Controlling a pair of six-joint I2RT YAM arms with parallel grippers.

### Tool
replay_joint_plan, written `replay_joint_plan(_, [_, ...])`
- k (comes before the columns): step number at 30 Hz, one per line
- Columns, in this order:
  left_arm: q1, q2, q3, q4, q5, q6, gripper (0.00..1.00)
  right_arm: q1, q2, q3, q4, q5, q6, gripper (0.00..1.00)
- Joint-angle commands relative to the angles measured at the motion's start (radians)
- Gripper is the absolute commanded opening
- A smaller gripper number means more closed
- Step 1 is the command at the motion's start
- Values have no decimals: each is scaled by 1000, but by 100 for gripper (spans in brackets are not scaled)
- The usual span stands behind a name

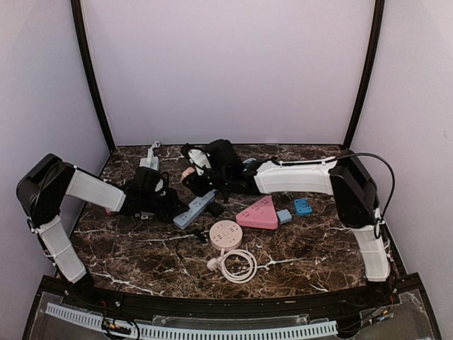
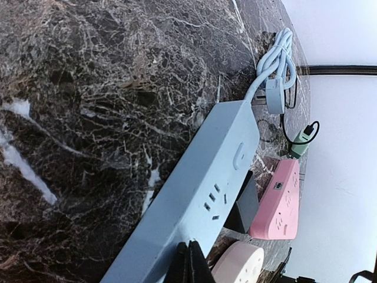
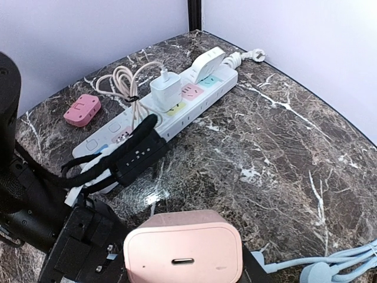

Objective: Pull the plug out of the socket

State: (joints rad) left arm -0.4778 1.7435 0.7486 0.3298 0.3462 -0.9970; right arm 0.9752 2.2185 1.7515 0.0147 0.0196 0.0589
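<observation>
Right gripper (image 3: 184, 260) pinching the pink plug (image 3: 177, 236), held above the table, apart from and just far of the blue power strip (image 1: 195, 210). Left gripper (image 2: 189, 262) pressed together, tips on the strip's left end.

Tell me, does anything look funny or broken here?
Nothing looks broken or spilled. One odd thing: the pink charger isn't in any socket; the right gripper holds it away from the blue strip.
</observation>
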Motion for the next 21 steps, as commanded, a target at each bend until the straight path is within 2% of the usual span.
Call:
replay_joint_plan(1, [11, 66, -45, -319, -130, 39, 0, -34, -79, -3, -2, -15, 49, 15])
replay_joint_plan(7, [11, 31, 8, -378, -140, 71, 0, -103, -158, -31, -134, -58, 134, 15])
replay_joint_plan(12, [11, -5, 64, -427, -138, 111, 0, -147, -205, -43, -295, 2, 199, 14])
replay_joint_plan(21, [-5, -89, 209, -516, -130, 207, 0, -335, -388, -250, -493, 36, 335, 16])
